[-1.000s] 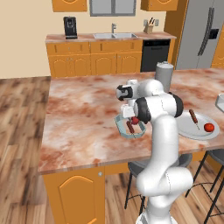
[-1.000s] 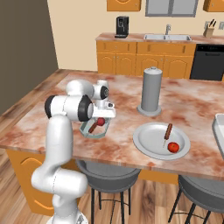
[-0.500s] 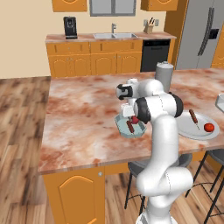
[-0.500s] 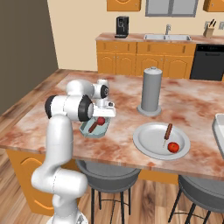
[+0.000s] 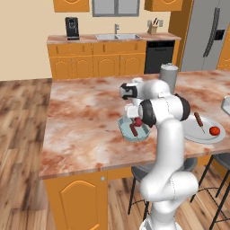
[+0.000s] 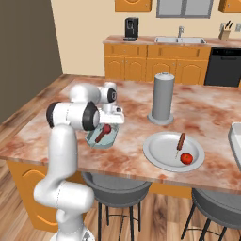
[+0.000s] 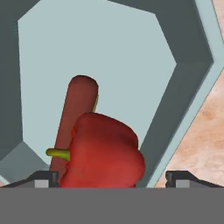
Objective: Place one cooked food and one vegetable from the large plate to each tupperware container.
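Over the pale-blue octagonal tub [image 5: 133,130] your gripper [image 7: 113,177] hangs with its jaws spread wide, one fingertip [image 7: 41,178] on either side of the red bell pepper, which looks freshly let go rather than pinched. That pepper sits in the tub, lying over the far end of a brown sausage [image 7: 74,120] already there, so this container appears filled.

What counts next lies to your right: on the large plate [image 6: 157,151] wait the second sausage [image 6: 180,140] and the second vegetable [image 6: 187,158], just beside each other, well apart from your hand. The sausage's long axis runs near to far, tilted slightly. Beyond the plate, at the right edge, sits the white rectangular tub [image 6: 235,141].
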